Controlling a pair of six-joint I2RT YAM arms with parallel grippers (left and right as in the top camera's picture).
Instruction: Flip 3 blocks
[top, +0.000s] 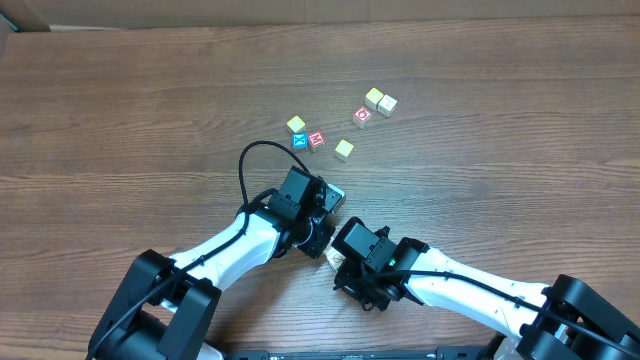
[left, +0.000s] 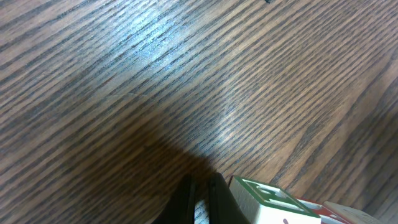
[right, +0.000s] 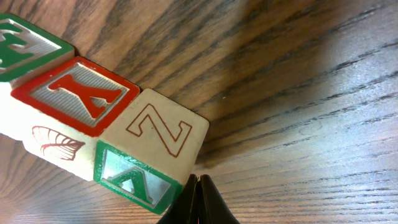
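Observation:
Three small wooden blocks lie in a touching row in the right wrist view: one with a green-framed top (right: 18, 53), one with a red-framed Y on top (right: 84, 93), and a white-topped one with a thin red Z (right: 163, 130) and a green A on its side. My right gripper (right: 199, 193) is shut and empty, its tip at the Z block's near corner. My left gripper (left: 200, 202) is also shut and empty, with the green-framed block (left: 273, 198) right beside its fingers. From overhead both grippers (top: 326, 208) (top: 336, 256) hide most of the row; a teal face (top: 337, 197) peeks out.
Several other small cubes lie scattered farther back on the wooden table (top: 120, 110): yellow-topped ones (top: 296, 124) (top: 344, 149) (top: 374, 97), a blue one (top: 299, 141), red ones (top: 316, 139) (top: 362, 116) and a cream one (top: 388, 104). The left arm's black cable (top: 245, 165) loops above its wrist.

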